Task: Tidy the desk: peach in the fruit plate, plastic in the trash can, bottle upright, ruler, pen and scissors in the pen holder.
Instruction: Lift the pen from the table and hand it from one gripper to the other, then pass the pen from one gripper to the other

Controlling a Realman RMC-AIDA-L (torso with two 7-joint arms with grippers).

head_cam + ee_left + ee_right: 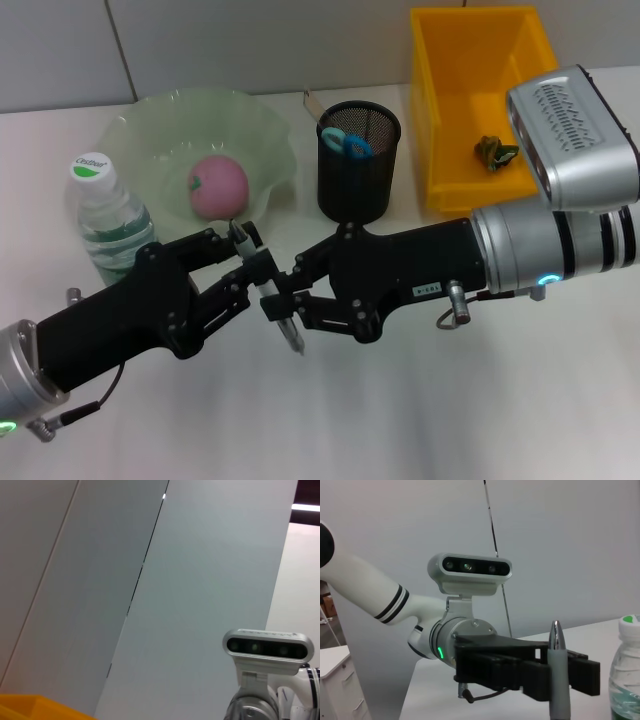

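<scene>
While both grippers meet over the white counter (420, 420), your left gripper (252, 268) is closing on the grey pen (268, 290) that your right gripper clamps, leaving bare surface below.

My left arm and my left gripper (250, 272) cover the base of the water bottle (108, 218), and in the right wrist view that bottle is cut off at the picture's edge, only its cap and shoulder showing. The middle of the pen (267, 289) is hidden inside the fingers of both my grippers, my right gripper (290, 300) meeting the left one there, and its lower part runs out of the right wrist view. The scissors (347, 142) show only their blue handles above the pen holder (357, 160); the ruler (311, 101) is mostly behind the holder; the yellow bin (478, 100) is partly covered by my right wrist camera.
</scene>
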